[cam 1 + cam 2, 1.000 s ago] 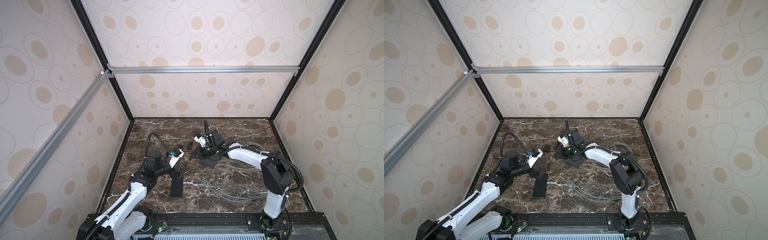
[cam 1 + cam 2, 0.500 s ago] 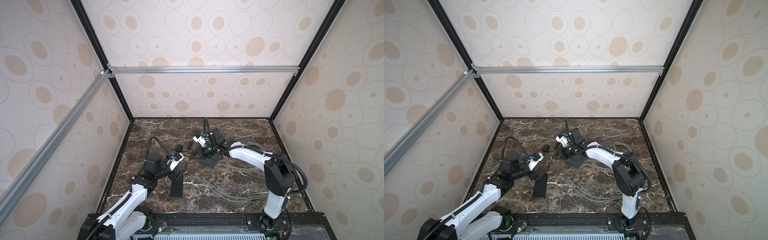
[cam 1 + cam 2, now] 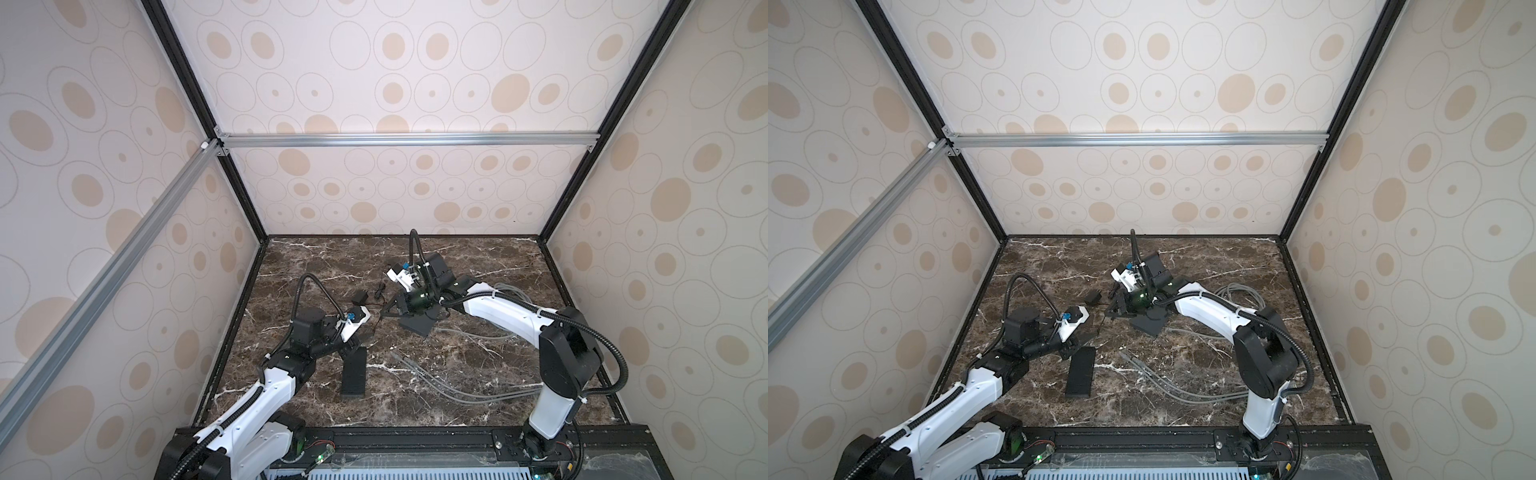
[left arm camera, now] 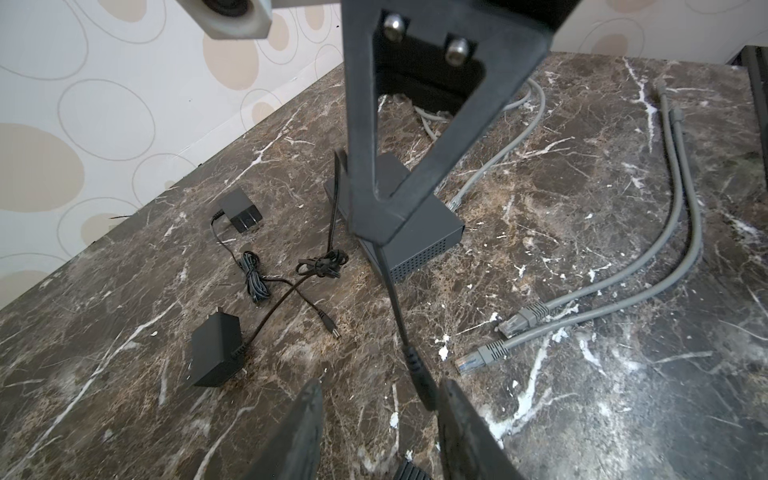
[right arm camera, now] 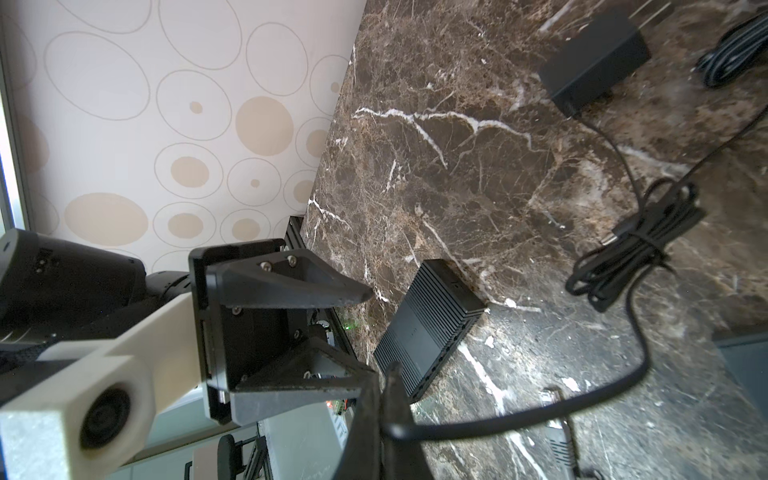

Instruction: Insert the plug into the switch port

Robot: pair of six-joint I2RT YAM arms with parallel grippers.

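Black plug (image 4: 419, 384) sits between my closing, still-spread left fingers (image 4: 305, 424) while right fingers (image 4: 359, 124) pinch its cord (image 4: 389, 286), handover close

Tabletop item count.
2 switch-like boxes: long switch (image 3: 353, 371), squarer switch (image 4: 428, 241); 2 adapters: near adapter (image 4: 216, 349), far adapter (image 4: 240, 210); 2 plug cords: slack cord (image 4: 253, 278), taut cord (image 4: 394, 299); grey network cables (image 4: 528, 316): 3 ends visible, possibly more tangled.
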